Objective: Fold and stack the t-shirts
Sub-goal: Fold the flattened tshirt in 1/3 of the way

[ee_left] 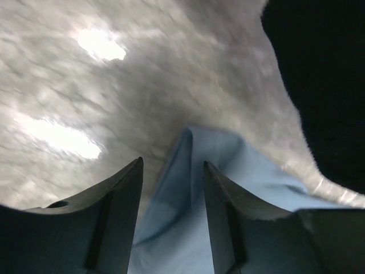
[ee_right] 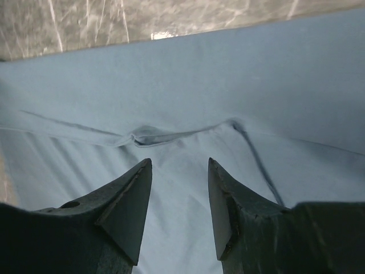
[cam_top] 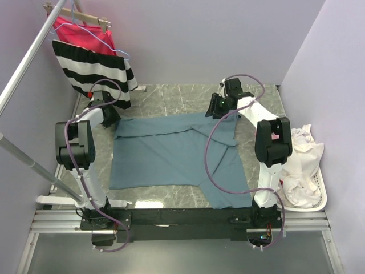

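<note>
Dark fingers (ee_left: 108,220) are seen closest in both wrist views, parted to a middling gap with nothing held between them. Under the left gripper (ee_left: 173,162) a far corner of the blue t-shirt (ee_left: 197,188) is seen, poking out ahead of the jaws onto the marble table (ee_left: 114,85). Under the right gripper (ee_right: 179,161) only cloth is seen, with a crease (ee_right: 171,136) lying crosswise just ahead of the tips. From above, the t-shirt is seen spread flat between the arms, its far edge running left to right from one gripper to the other. Each arm is placed at its own end of that edge, so neither is nearer. A grasp of both far corners, drawn toward the bases, is judged to be next. At the right table edge a basket (cam_top: 322,194) is filled with crumpled white cloth (cam_top: 299,165). A striped garment (cam_top: 97,71) and a pink garment (cam_top: 85,31) are hung on a rack (cam_top: 34,48) at the far left.
</note>
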Motion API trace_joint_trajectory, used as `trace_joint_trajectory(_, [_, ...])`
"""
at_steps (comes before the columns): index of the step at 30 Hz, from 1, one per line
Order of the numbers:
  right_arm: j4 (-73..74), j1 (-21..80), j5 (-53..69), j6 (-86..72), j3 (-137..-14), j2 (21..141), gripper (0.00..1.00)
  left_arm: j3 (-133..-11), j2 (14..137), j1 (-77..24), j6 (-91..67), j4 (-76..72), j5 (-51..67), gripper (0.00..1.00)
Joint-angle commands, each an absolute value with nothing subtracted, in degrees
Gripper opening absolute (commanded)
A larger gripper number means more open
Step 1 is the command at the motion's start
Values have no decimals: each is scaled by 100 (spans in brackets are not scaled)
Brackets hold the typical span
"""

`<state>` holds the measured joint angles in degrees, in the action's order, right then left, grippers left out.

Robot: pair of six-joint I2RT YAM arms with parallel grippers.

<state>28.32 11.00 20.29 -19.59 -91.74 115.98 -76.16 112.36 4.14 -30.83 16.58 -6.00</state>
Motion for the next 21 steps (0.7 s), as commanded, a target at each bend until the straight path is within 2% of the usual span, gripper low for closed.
trace_joint_trajectory(1, [2900, 1151, 2109, -1854, -9422, 11786, 51, -7559, 11241, 589, -3330, 1152, -431, 50])
trace_joint_trajectory(10, [2971, 1151, 2074, -1802, -9492, 11900, 50, -7585, 11478, 615, -3428, 1011, -88, 44])
trace_joint_trajectory(21, [3032, 1160, 2101, -1740, -9510, 12023, 50, -7725, 11672, 606, -3542, 879, 88, 43])
